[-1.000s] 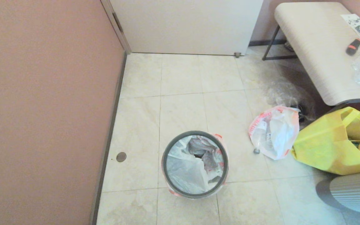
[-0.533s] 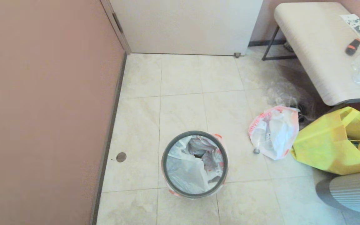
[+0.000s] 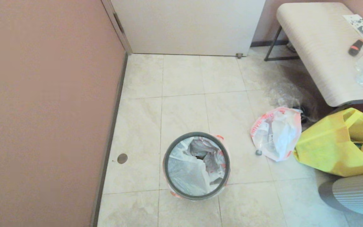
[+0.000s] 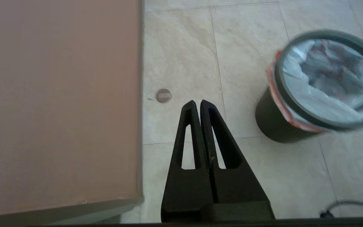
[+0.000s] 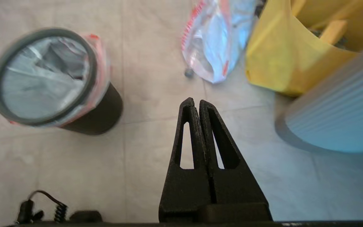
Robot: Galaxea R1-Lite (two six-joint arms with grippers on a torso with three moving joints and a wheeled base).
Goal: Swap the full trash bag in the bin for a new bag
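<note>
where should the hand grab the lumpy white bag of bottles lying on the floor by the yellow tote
Grip the lumpy translucent white plastic bag by its gathered pink-red edge at the far top, coming from above. It lies slumped with bottles filling its belly, and the yellow fabric tote crowds one side.

- The bin (image 3: 196, 166) beside me is matt black plastic, with a thin grey hoop on top.
- Its liner, the new bag (image 3: 187, 170), is thin translucent plastic, wrinkled and a little shiny.
- The full trash bag (image 3: 276, 132) is the same crinkled film.
- The yellow tote (image 3: 336, 145) looks like soft matt cloth.
- The floor (image 3: 181, 104) is smooth, pale tile.
- My fingers (image 4: 189, 132) are rough matt black plastic.
</note>
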